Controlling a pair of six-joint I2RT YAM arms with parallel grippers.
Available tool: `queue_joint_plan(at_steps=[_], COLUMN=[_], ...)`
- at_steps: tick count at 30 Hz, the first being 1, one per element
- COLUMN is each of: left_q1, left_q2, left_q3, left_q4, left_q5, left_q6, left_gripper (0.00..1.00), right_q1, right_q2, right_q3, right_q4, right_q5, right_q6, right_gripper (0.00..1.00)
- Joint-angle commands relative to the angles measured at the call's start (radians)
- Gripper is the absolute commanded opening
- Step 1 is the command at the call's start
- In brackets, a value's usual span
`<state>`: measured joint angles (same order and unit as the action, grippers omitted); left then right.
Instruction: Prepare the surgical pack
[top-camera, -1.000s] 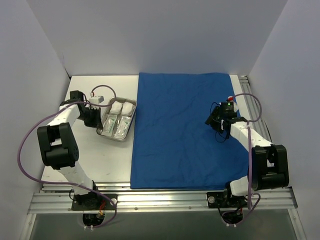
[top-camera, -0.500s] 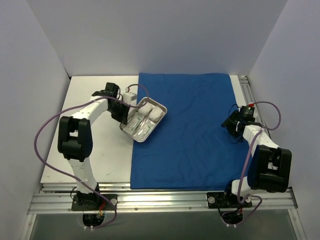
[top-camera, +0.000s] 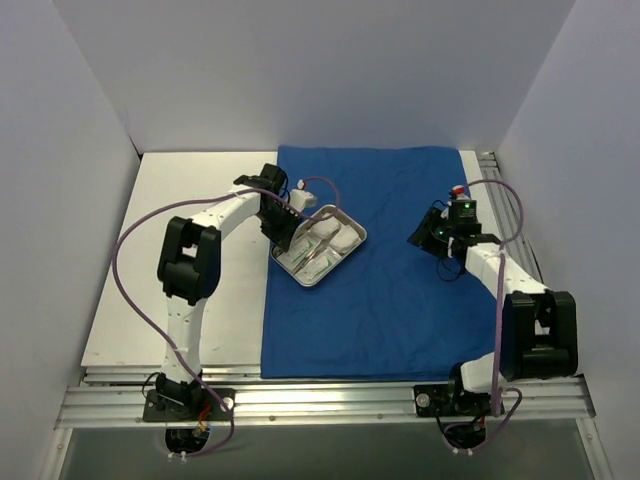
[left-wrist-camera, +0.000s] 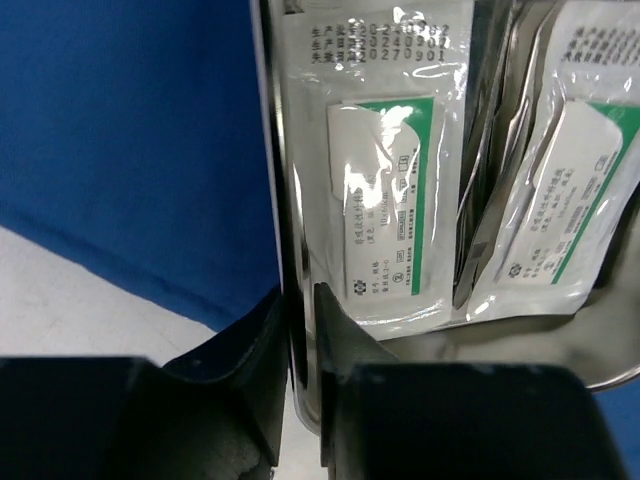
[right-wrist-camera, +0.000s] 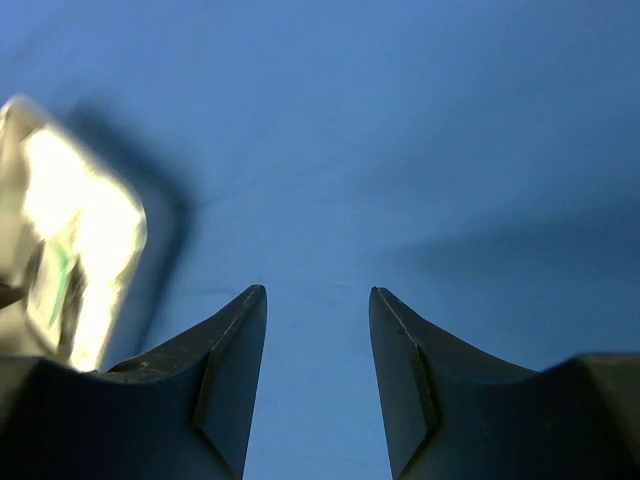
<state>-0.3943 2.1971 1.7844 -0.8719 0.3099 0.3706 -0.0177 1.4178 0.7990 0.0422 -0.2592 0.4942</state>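
Observation:
The royal-blue drape (top-camera: 400, 300) lies spread flat over the table's right half. On its left part sits the shiny steel tray (top-camera: 318, 247), which holds two white sachets (left-wrist-camera: 385, 200), thin metal instruments (left-wrist-camera: 490, 215) between them and two white gauze wads (top-camera: 341, 236). My left gripper (top-camera: 290, 224) is opening at the tray's left wall (left-wrist-camera: 272, 150). That wall runs between the two fingers of my left gripper (left-wrist-camera: 299, 296). My right gripper (top-camera: 424, 233) hovers open over the drape's right part with only blue cloth (right-wrist-camera: 400, 150) between its fingers. The tray (right-wrist-camera: 70, 240) shows blurred at the left of that view.
Bare white table (top-camera: 180, 290) lies left of the drape, and a strip of it (left-wrist-camera: 90, 290) shows beside the cloth edge. White walls close in the back and both sides. The arms' cables loop above the table.
My left arm has carried the tray rightwards from the white table onto the drape's left part. My right gripper swung out to the right, then came back towards the middle.

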Motion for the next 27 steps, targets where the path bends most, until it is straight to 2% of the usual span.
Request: queue_joint_plan(at_steps=[1, 4, 7, 12, 17, 19, 20, 23, 27], left_q1=[-0.024, -0.026, -0.020, 0.017, 0.051, 0.054, 0.054, 0.051, 0.049], left_q2=[-0.011, -0.049, -0.095, -0.198, -0.281, -0.284, -0.289, -0.281, -0.241], left_q3=[0.050, 0.035, 0.027, 0.020, -0.032, -0.092, -0.121, -0.246, -0.302], left_q4=[-0.027, -0.030, -0.048, -0.084, -0.142, -0.190, -0.191, -0.165, -0.102], left_q5=[0.020, 0.018, 0.005, 0.018, 0.002, -0.008, -0.009, -0.047, -0.072], left_q6=[0.014, 0.019, 0.022, -0.007, -0.035, -0.053, -0.055, -0.056, -0.082], left_gripper=[0.39, 0.55, 0.62, 0.65, 0.73, 0.73, 0.82, 0.83, 0.83], right_q1=[0.117, 0.162, 0.215, 0.303, 0.335, 0.355, 0.361, 0.377, 0.383], right_q2=[0.076, 0.147, 0.222, 0.349, 0.424, 0.446, 0.467, 0.506, 0.526], right_q3=[0.100, 0.172, 0.271, 0.432, 0.488, 0.518, 0.526, 0.546, 0.554], right_q4=[0.027, 0.050, 0.026, -0.028, -0.031, -0.038, -0.038, -0.074, -0.080], right_q5=[-0.029, -0.009, 0.038, 0.067, 0.022, 0.020, 0.024, 0.037, 0.061], right_q6=[-0.065, -0.088, -0.144, -0.226, -0.247, -0.261, -0.267, -0.282, -0.290], right_gripper=[0.41, 0.39, 0.36, 0.33, 0.34, 0.34, 0.34, 0.33, 0.32])
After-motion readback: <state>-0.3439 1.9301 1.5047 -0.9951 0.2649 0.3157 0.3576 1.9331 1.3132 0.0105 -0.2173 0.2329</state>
